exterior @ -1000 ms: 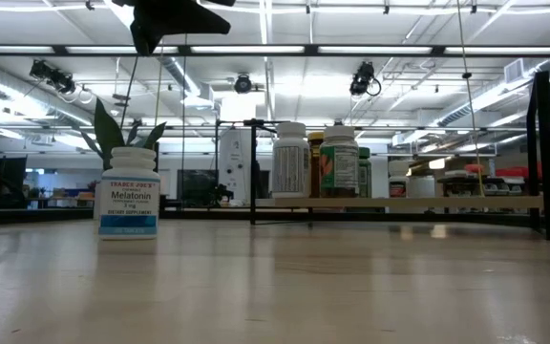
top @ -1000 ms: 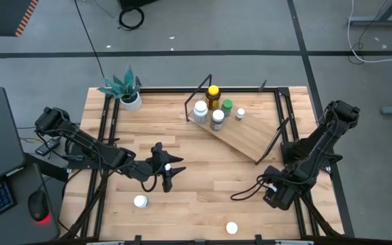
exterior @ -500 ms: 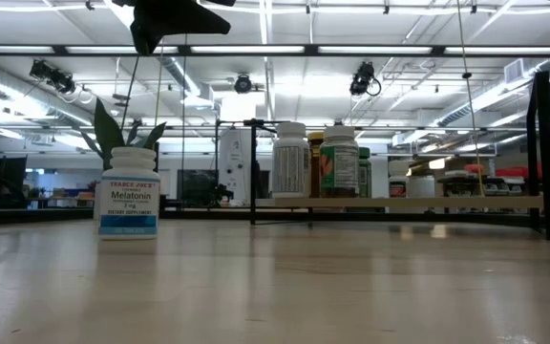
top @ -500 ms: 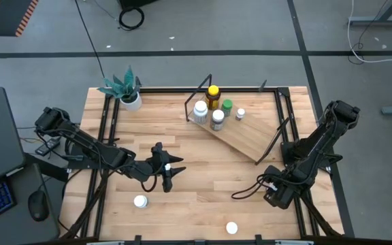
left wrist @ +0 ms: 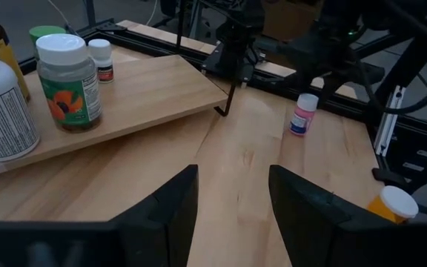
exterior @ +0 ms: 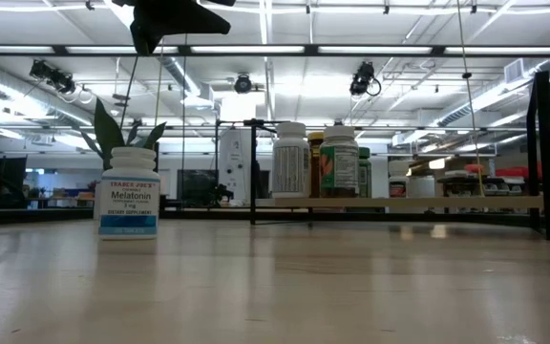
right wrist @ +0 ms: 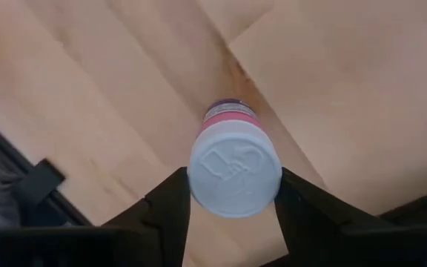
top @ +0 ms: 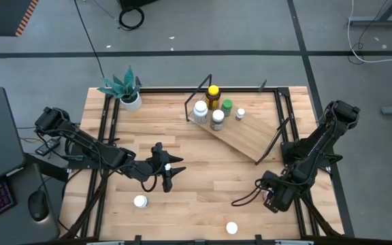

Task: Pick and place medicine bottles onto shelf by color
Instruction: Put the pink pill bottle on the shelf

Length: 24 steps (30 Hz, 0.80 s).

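Two robot arms, both matte black throughout, each built from slender tube-like links joined by bulkier rounded joint housings. The left arm [top: 87, 151] has a chunky rounded base block, thin straight links and a wrist that widens into a blocky head. The right arm [top: 315, 146] has the same rounded shoulder housing and slim links, with a thin black cable looping loosely out from near its wrist. The left gripper [left wrist: 232, 215] ends in two broad, flat, dark fingers with smooth faces and squared, slightly slanted tops. The right gripper [right wrist: 232, 196] has matching dark, wedge-shaped fingers with plain, unmarked surfaces. No labels or screws can be made out.
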### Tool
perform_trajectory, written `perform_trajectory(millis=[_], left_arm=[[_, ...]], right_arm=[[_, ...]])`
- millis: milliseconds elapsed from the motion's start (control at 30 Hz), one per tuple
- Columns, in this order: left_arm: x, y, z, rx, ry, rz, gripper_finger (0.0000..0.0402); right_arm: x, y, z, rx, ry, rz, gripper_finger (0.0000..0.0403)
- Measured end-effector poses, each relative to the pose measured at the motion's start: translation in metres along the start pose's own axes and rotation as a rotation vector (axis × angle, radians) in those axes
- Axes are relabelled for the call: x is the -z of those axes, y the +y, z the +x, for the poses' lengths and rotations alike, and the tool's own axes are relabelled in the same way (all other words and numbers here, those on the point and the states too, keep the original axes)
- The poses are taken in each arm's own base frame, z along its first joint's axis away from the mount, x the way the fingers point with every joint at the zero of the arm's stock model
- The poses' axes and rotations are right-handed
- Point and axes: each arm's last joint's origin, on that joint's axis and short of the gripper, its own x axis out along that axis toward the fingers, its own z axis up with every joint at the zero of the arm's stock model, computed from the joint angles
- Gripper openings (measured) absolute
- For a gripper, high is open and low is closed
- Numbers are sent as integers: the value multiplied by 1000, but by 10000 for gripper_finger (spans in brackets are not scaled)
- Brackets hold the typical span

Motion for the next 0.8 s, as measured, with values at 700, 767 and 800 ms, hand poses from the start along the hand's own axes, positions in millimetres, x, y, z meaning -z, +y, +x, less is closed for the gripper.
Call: perform_trajectory(millis=[700,767,800], left_arm=[[0,0,0,-6,-3,-1,172],[0,0,0,-6,-3,-2,172],[0,0,0,-6,-3,-2,172]], right_arm=[[-84,44,-121,-166,-441,-322,179],[-101,39,-129,-138,-472,-336,179],[-111,35,-131,-124,-485,-338,179]])
